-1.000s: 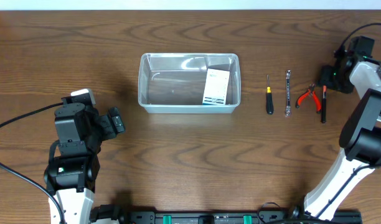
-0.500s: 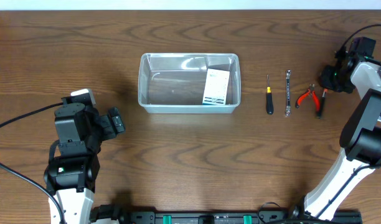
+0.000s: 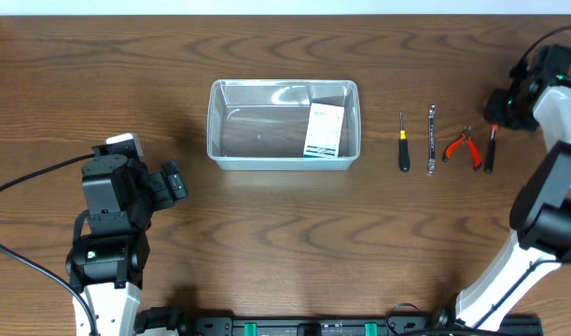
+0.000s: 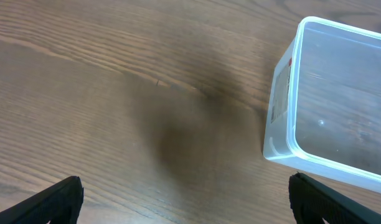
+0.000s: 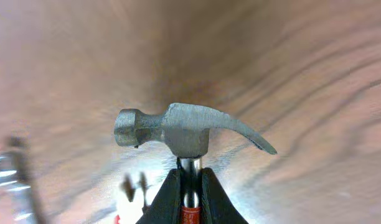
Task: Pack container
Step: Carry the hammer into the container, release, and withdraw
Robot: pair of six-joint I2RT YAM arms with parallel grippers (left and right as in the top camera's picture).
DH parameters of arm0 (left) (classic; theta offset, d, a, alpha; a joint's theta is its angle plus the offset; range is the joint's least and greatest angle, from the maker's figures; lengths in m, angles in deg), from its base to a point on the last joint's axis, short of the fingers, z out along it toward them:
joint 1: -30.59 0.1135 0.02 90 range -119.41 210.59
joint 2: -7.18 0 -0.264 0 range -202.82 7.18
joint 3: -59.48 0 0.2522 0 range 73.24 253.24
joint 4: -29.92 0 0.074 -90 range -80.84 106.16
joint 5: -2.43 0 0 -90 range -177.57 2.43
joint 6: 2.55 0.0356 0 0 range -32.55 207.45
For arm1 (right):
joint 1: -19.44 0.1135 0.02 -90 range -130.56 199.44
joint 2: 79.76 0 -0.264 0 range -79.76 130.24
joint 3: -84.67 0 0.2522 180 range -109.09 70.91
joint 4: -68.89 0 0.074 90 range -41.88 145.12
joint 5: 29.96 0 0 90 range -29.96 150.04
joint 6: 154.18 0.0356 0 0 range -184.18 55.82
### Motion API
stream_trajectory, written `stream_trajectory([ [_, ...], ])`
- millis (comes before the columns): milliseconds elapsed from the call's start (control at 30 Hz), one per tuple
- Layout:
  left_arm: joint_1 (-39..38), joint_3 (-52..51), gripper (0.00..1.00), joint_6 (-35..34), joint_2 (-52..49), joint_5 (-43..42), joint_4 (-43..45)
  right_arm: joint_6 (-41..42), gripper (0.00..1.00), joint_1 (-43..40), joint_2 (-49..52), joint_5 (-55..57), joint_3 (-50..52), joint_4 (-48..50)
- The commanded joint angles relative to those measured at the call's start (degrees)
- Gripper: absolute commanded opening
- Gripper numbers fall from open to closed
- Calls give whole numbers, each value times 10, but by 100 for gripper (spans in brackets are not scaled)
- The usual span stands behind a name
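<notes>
- Your right gripper (image 5: 189, 208) is pinched on the hammer (image 5: 184, 127) just below its steel head, at the far right of the table (image 3: 267, 243)
- From overhead its handle sits just right of the red pliers (image 3: 463, 147); whether it rests on the wood is hard to tell
- Your left gripper (image 4: 190, 205) is spread wide at the near left
- The container (image 3: 284, 161) stands mid-table, a white-and-blue box (image 3: 324, 131) inside its right end
</notes>
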Motion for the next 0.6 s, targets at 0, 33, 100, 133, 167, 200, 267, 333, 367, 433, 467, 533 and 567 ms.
stream_trajectory([
  [0, -2, 13, 98, 8, -1, 7, -1, 10, 1, 7, -76, -3, -26, 0],
  [33, -2, 13, 98, 8, -1, 7, -2, 10, 1, 10, -92, -9, -27, 1],
  [100, -2, 13, 98, 8, -1, 7, -2, 7, 1, 23, -131, -26, -28, 1],
  [133, -2, 13, 98, 8, -1, 7, -2, 7, 1, 31, -148, -38, -28, 0],
  [167, -2, 13, 98, 8, -1, 7, -1, 7, 1, 43, -169, -60, -28, 0],
  [200, -2, 13, 98, 8, -1, 7, -2, 7, 1, 59, -187, -87, -28, 0],
  [267, -2, 13, 98, 8, -1, 7, -2, -1, 1, 94, -219, -130, -28, 1],
  [333, -2, 13, 98, 8, -1, 7, -2, -19, 1, 141, -243, -156, -28, 2],
  [367, -2, 13, 98, 8, -1, 7, -1, -32, 1, 171, -251, -162, -28, 3],
  [433, -2, 13, 98, 8, -1, 7, -2, -79, 1, 237, -258, -169, -28, 2],
  [467, -2, 13, 98, 8, -1, 7, -2, -101, 1, 267, -258, -168, -28, 3],
  [533, -2, 13, 98, 8, -1, 7, -2, -171, 1, 337, -250, -168, -27, 7],
  [567, -2, 13, 98, 8, -1, 7, -2, -209, 1, 365, -244, -168, -27, 10],
])
